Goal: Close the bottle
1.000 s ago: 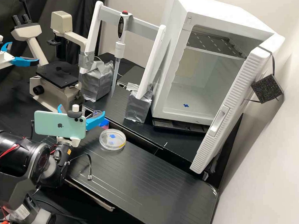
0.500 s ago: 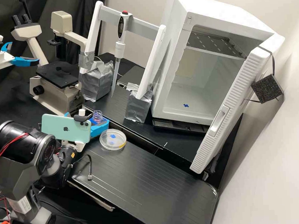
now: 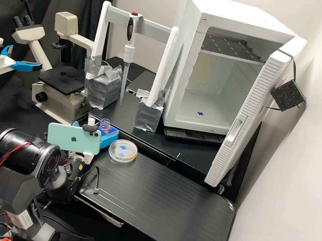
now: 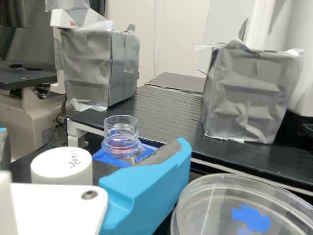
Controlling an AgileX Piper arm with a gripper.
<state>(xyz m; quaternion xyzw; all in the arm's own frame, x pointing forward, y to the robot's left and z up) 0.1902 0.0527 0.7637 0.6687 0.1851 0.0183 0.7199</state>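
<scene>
In the high view my gripper (image 3: 95,127) is low at the bench's left part, its blue fingers partly behind the mounted phone. The clear bottle (image 3: 105,124) stands upright with its neck uncovered, close to the right finger. In the wrist view the gripper (image 4: 93,137) is shut, one finger large and the other just at the picture's edge. There the bottle (image 4: 121,134) has pink at its base and stands beyond the fingers on something blue. No touch between finger and bottle can be made out.
A clear round dish (image 3: 123,151) with blue marks lies close beside the right finger. Behind stand two tape-wrapped blocks (image 3: 149,115) bearing a frame with a pipette (image 3: 129,53), a microscope (image 3: 62,81) and a white cabinet (image 3: 193,111) with its door open.
My gripper has moved right and slightly down in the high view, and the bottle's neck has come into sight past it. The dish has shifted slightly right.
</scene>
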